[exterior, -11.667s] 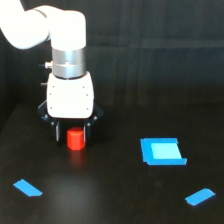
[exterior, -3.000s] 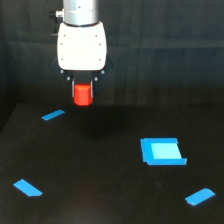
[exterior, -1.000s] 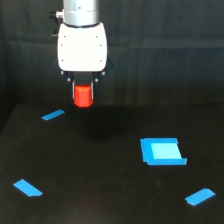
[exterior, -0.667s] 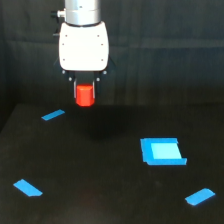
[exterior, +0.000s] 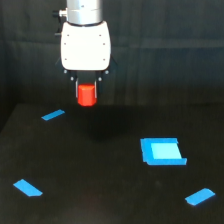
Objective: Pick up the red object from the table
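In the upper left of the frame the gripper [exterior: 86,95] clamps the red object [exterior: 86,95] well above the table [exterior: 100,190], so the lift looks done; next calls only for holding firm.

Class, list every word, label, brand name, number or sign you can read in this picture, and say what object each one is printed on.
None: no text shows on the gripper, the red object, the blue patches or the table.
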